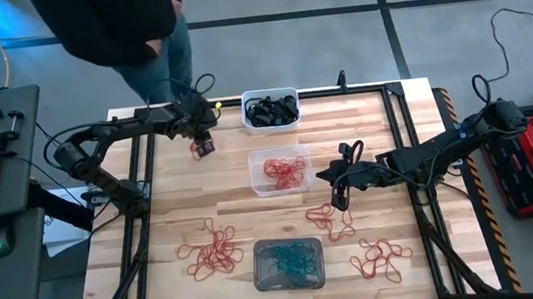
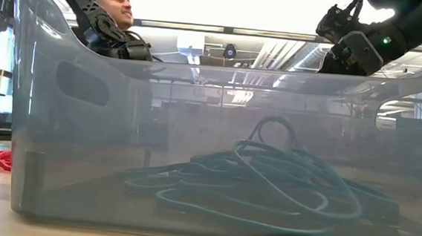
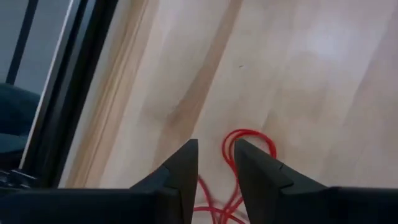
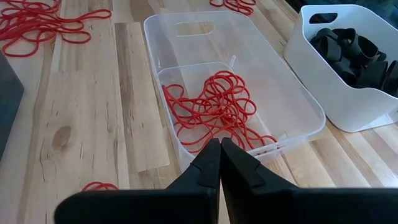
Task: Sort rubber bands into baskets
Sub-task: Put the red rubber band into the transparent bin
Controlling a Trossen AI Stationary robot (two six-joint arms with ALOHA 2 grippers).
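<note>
The wooden table [image 1: 155,233] carried 3 baskets: white [image 1: 270,110] with black bands, clear [image 1: 280,171] with red bands [image 4: 211,109], grey [image 1: 288,265] with teal bands [image 2: 267,174]. Loose red piles [image 1: 213,253] lay around them. The left gripper [image 3: 214,163] stood narrowly parted over a red loop [image 3: 249,144] beside the white basket; the right gripper [image 4: 219,163], fingers together and empty, hung beside the clear basket

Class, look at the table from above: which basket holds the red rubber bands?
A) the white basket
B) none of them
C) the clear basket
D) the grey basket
C: the red rubber bands lie in the clear basket; the white basket holds black ones, the grey basket teal ones.
</note>
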